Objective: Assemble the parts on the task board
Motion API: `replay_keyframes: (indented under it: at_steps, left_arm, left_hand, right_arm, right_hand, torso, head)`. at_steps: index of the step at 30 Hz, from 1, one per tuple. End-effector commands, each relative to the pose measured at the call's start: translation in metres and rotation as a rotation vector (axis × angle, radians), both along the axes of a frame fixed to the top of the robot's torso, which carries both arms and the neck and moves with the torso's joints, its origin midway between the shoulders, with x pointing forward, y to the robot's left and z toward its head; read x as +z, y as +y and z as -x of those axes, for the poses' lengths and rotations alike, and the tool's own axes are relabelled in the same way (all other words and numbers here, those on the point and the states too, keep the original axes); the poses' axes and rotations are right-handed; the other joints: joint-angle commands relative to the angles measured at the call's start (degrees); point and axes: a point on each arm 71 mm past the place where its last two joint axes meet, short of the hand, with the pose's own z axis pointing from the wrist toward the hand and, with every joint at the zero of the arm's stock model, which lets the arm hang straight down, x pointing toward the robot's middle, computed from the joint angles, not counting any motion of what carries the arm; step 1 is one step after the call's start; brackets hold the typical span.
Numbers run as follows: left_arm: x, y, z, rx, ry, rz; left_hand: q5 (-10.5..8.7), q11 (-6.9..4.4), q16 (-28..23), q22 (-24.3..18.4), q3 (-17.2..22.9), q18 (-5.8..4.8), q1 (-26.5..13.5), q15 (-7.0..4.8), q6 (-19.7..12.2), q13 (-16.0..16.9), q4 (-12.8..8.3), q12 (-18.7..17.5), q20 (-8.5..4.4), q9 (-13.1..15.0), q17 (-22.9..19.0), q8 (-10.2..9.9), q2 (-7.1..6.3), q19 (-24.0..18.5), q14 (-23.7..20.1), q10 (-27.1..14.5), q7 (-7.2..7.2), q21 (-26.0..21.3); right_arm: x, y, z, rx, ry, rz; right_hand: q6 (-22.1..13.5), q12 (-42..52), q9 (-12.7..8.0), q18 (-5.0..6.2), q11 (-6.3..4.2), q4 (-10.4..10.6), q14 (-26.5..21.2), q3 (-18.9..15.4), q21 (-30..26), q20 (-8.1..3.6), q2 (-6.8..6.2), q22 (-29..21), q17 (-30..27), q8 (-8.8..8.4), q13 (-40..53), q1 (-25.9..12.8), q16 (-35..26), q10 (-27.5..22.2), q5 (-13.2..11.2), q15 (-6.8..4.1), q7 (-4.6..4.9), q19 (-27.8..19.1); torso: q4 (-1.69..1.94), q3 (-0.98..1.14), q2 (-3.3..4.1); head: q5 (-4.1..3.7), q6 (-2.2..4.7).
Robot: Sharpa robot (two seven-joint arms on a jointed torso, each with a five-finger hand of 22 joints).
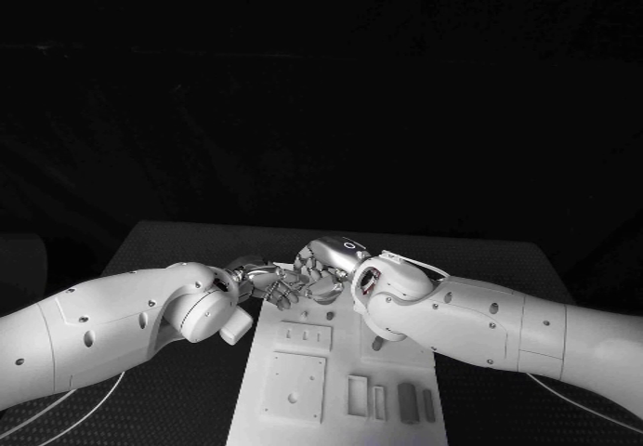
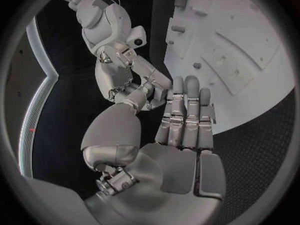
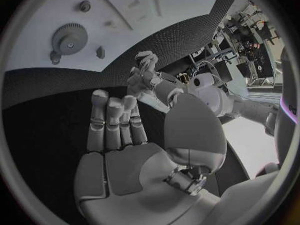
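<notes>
On the left of the head view, the left arm comes in over the black surface (image 1: 175, 242) and ends in the left robot hand (image 1: 255, 279), over the far end of the white task board (image 1: 269, 409). In its own wrist view the left robot hand (image 2: 184, 135) has its fingers (image 2: 178, 110) stretched out straight, side by side and pressed together, holding nothing; the thumb stands off to one side.

In the middle, the task board lies lengthwise toward the robot, with rectangular recesses (image 1: 297, 381) and narrow slots (image 1: 388, 401) across its near half. The right wrist view shows a round toothed gear part (image 3: 69, 37) on the board, with a small hexagonal part (image 3: 100, 51) just beside it and another small round part (image 3: 84, 6) apart from both.

To the right, the right robot hand (image 1: 328, 265) meets the left one over the board's far end, fingertips near each other; I cannot tell whether they touch. Its fingers (image 3: 112, 120) rise straight and close together from an empty palm
</notes>
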Motion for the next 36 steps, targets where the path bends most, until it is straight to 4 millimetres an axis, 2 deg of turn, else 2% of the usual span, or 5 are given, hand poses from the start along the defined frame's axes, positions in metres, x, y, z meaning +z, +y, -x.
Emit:
replay_keyframes:
  at_steps: [1, 9, 13, 16, 36]
  left_arm:
    - [0.0016, -0.0032, 0.0004, -0.018, -0.009, 0.005]
    - [0.0017, -0.0002, 0.0001, -0.015, -0.011, 0.006]
    - [0.0014, 0.0006, 0.0003, -0.023, -0.006, 0.006]
    - [0.0012, 0.001, 0.0004, -0.027, -0.003, 0.005]
    - [-0.0005, -0.0006, 0.0001, -0.046, 0.004, -0.011]
  left_hand:
    - [0.62, -0.15, 0.4, 0.9, -0.1, 0.16, -0.4, -0.47, 0.5, 0.2, 0.0, 0.3, -0.3, 0.1, 0.1, 0.2, 0.81, 0.0, 0.1, 0.4, -0.13, 0.3]
    - [2.2, -0.48, 0.8, 0.9, 1.4, -0.03, 0.9, -0.59, 1.4, 0.8, -0.6, 0.5, -0.41, 0.3, 0.1, 0.2, 4.36, -0.1, 0.2, 1.1, -0.46, 0.3]
    - [2.17, -0.61, 0.9, 0.9, 2.0, -0.12, 1.2, -0.62, 1.7, 1.0, -0.7, 0.7, -0.42, 0.4, 0.1, 0.3, 4.56, -0.1, 0.3, 1.4, -0.59, 0.3]
    - [4.53, -1.14, 1.9, 0.8, 2.5, -0.45, 0.9, -1.04, 3.1, 1.8, -0.6, 1.4, -0.67, 0.9, 0.5, 0.9, 4.72, -0.1, 1.1, 2.6, -1.11, 0.3]
    - [4.76, -1.57, 3.3, 0.9, 3.3, -1.08, 2.1, -1.44, 4.1, 3.1, -2.5, 2.8, -1.16, 1.9, 1.0, 1.2, 5.33, -0.2, 1.2, 2.9, -1.62, 0.3]
  right_arm:
    - [-0.0013, 0.0019, 0.001, 0.016, 0.005, 0.01]
    - [-0.0032, -0.0019, -0.0013, 0.005, 0.009, 0.018]
    - [-0.0034, -0.003, -0.0016, 0.004, 0.009, 0.019]
    - [-0.0034, -0.0031, -0.0016, 0.005, 0.009, 0.019]
    - [-0.0031, 0.0019, 0.0014, 0.027, 0.014, 0.007]
  right_hand:
    - [0.7, 0.2, -0.1, 0.66, 0.05, 0.4, -0.1, -0.1, 0.4, -0.17, 0.04, 0.9, 0.1, 0.19, 0.1, 0.1, 0.2, 0.3, 0.3, -0.42, 0.21, 0.3]
    - [0.7, 0.2, 0.0, 0.66, 0.04, 0.4, -0.1, -0.1, 0.4, -0.18, 0.06, 0.9, 0.1, 0.18, 0.1, 0.1, 0.2, 0.3, 0.4, -0.43, 0.21, 0.3]
    - [0.7, 0.2, 0.0, 0.66, 0.04, 0.4, -0.1, -0.1, 0.4, -0.19, 0.09, 0.9, 0.1, 0.17, 0.1, 0.1, 0.2, 0.3, 0.4, -0.43, 0.21, 0.3]
    - [0.7, 0.2, 0.0, 0.66, 0.04, 0.4, -0.1, -0.1, 0.4, -0.19, 0.11, 0.9, 0.1, 0.16, 0.1, 0.1, 0.2, 0.4, 0.4, -0.43, 0.21, 0.3]
    - [0.7, 0.2, 0.0, 0.66, 0.03, 0.4, -0.1, -0.1, 0.5, -0.21, 0.17, 0.9, 0.1, 0.13, 0.1, 0.0, 0.2, 0.4, 0.4, -0.43, 0.2, 0.3]
  torso:
    - [-0.02, -0.02, 0.0]
    - [-0.04, -0.01, 0.02]
    - [-0.05, -0.04, 0.03]
    - [0.07, -0.07, 0.02]
    - [0.0, -0.05, 0.02]
  head:
    - [-0.02, -0.05]
    - [-0.08, -0.17]
    - [-0.16, -0.26]
    - [-0.25, -0.3]
    - [-0.13, -0.56]
